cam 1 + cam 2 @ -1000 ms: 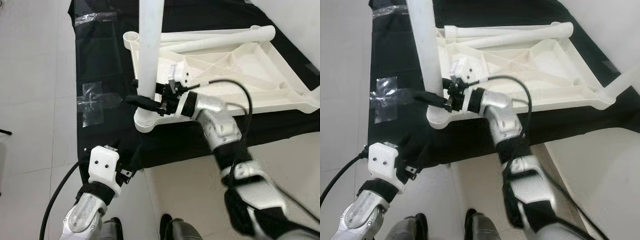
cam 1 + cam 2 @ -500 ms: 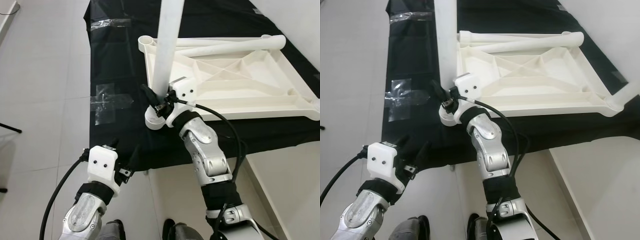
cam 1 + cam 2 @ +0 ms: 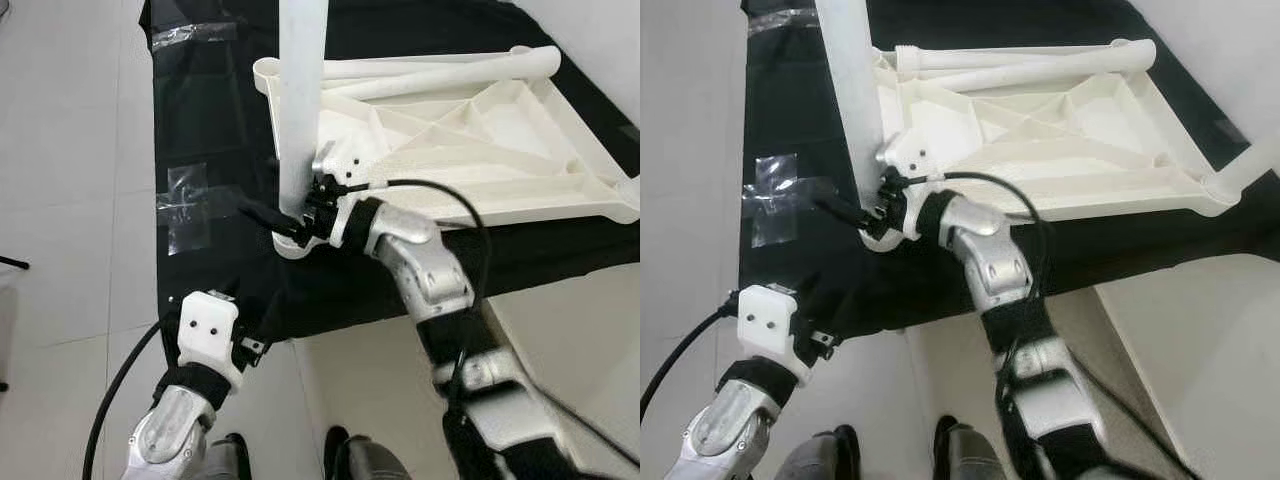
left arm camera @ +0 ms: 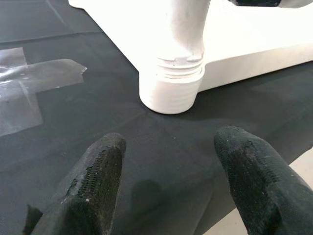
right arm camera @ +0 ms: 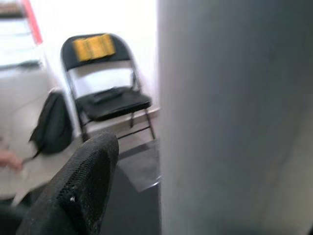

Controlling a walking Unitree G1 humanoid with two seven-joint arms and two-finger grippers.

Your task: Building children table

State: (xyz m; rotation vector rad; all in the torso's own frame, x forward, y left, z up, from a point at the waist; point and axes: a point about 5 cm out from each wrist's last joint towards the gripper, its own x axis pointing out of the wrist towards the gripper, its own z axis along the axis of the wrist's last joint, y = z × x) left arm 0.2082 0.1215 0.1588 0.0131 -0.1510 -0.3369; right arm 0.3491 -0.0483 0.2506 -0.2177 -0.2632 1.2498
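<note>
A white plastic table top [image 3: 480,130] lies upside down on a black cloth [image 3: 200,100]. One white leg [image 3: 300,100] stands upright in its near left corner socket [image 4: 171,90]. My right gripper [image 3: 282,218] is at the foot of this leg. One black finger [image 5: 78,196] reaches past the leg [image 5: 234,122] with a gap beside it, so it is open. My left gripper [image 4: 168,139] hovers open over the cloth's near edge, a short way in front of the socket, holding nothing.
Two loose white legs [image 3: 440,75] lie along the table top's far rim, and another leg [image 3: 1250,165] sticks out at the right corner. Clear tape [image 3: 185,205] is stuck on the cloth. Pale tile floor [image 3: 70,200] surrounds it. A folding chair [image 5: 105,98] stands beyond.
The head view has swung away and back. My right wrist has turned a little around the leg's foot and stays there. The left gripper has not moved.
</note>
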